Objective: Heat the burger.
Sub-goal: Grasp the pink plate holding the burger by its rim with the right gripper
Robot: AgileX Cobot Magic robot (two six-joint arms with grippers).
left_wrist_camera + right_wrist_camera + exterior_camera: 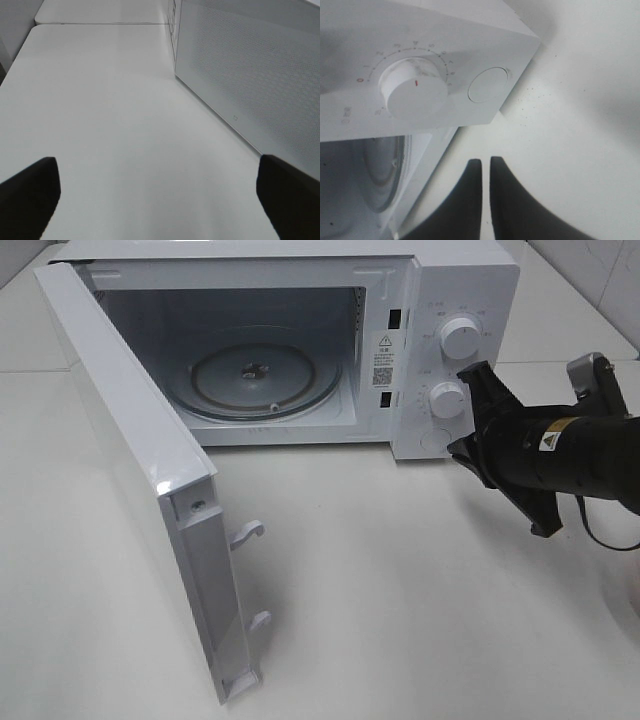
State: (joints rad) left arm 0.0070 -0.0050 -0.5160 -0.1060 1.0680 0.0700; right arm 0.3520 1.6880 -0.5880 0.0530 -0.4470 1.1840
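nearest in the high view is the bare white tabletop (400, 570) and the free edge of the white microwave door (120, 420), standing wide open w/ its two white latch hooks (247, 532) poking into the approach lane. the black left end effector (157, 167) hangs low outside that door, jaws spread wide, holding nothing. further back, the black right end effector (485, 162) sits just off the control panel's bottom corner. its fingers are pinched to a thin slit w/ nothing between them, near the round white push button (488, 85) and the white lower dial (412, 92). beyond that the white microwave (470, 280) cavity is open and the round glass turntable (255, 380) is bare. can't make out the burger for sure in any view, so can't say where it is. judging by that, opening looks done and the step in hand is fetch + load. to do it well: back the right arm straight off the panel so it doesn't nudge the dial, and open the jaws before reaching. keep the tall burger upright, come in square thru the opening clear of door edge & hooks, and set it mid-turntable so it can spin and the door can shut.
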